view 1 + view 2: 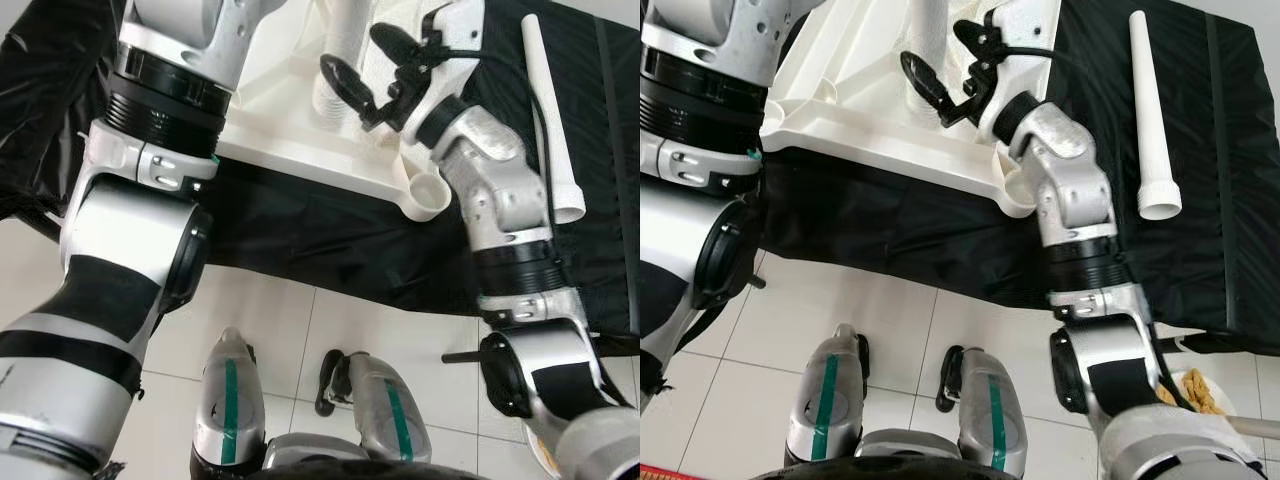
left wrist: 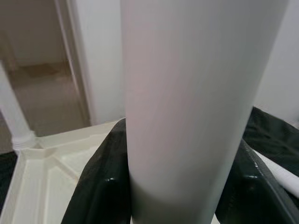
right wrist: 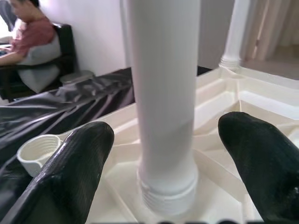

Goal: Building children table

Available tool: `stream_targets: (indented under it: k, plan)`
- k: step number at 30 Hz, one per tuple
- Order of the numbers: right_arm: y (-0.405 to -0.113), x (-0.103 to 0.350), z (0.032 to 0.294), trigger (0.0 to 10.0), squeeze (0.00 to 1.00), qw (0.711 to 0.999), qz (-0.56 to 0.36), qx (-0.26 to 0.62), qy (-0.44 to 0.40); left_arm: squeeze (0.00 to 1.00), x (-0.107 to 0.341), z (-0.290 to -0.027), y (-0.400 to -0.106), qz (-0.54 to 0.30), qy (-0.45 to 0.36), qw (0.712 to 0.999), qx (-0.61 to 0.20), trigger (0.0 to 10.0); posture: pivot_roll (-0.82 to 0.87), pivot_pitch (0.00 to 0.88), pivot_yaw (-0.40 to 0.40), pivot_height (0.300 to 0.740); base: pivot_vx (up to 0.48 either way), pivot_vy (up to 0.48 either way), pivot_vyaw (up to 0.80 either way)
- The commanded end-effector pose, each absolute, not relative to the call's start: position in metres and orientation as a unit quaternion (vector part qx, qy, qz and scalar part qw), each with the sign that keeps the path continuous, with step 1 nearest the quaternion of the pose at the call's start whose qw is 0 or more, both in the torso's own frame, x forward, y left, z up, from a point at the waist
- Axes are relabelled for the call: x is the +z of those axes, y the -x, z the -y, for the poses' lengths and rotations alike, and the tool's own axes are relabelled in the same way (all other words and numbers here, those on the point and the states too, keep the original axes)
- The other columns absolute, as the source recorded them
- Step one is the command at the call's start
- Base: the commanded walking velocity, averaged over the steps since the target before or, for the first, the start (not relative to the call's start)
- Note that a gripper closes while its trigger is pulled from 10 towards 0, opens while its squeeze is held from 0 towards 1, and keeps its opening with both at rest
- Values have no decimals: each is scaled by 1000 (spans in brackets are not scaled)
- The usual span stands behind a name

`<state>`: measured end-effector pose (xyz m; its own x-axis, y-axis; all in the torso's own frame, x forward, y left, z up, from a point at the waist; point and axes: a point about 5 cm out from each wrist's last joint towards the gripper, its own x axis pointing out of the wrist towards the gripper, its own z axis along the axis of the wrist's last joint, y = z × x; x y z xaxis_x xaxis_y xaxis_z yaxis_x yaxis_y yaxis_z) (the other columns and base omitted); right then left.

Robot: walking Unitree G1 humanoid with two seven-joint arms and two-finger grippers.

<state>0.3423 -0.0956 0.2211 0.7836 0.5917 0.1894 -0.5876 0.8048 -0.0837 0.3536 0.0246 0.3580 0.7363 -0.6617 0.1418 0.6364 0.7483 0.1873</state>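
The white plastic table top point(image 1: 300, 110) lies upside down on a black sheet point(image 1: 330, 240). A white round table leg point(image 3: 163, 93) is held upright above it, between the spread black fingers point(image 3: 70, 172) of the right gripper point(image 1: 365, 65). The left gripper point(image 2: 177, 186) pinches the same white leg point(image 2: 196, 93). 1 more loose white leg point(image 1: 1148, 110) lies flat on the sheet.

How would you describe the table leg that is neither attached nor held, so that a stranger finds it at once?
Start from the black sheet spread over a raised table, where the white table top lies upside down. To the robot's right of the top, past the right gripper, a long white loose leg lies flat on the sheet. Another leg is held upright by the left gripper; this one lies apart, its wider threaded end towards the robot.
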Motion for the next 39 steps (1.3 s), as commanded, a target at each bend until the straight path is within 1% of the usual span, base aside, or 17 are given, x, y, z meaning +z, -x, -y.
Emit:
stream_targets:
  k: [1,3,11,35,36,37,38,39]
  plan:
    - [-345,216,98,10000,0,952,99,290,14,0,367,-17,-348,119,-77,929,-342,10000,110,34,-66,740,0,0,0]
    - [-345,216,98,10000,0,952,99,290,14,0,367,-17,-348,119,-77,929,-342,10000,110,34,-66,740,0,0,0]
    - [-355,214,92,10000,0,964,97,246,2,0,371,-13,-345,123,-73,930,-339,10000,120,22,-66,740,0,0,0]
    - [-378,226,79,10000,0,969,121,217,-6,0,373,-6,-341,129,-75,927,-344,10000,122,19,-62,740,0,0,0]
    - [-379,225,78,9255,0,969,121,217,-5,0,374,-6,-341,129,-74,927,-344,10000,124,21,-62,740,0,0,0]
    - [-379,225,78,9255,0,969,121,217,-5,0,374,-6,-341,129,-74,927,-344,10000,124,21,-62,740,0,0,0]
    - [-379,225,78,4549,0,969,122,217,-6,0,374,-6,-341,129,-74,927,-344,10000,126,23,-62,740,0,0,0]
    - [-380,225,77,2431,0,968,123,218,-5,0,374,-6,-340,130,-74,927,-344,10000,126,24,-62,740,0,0,0]
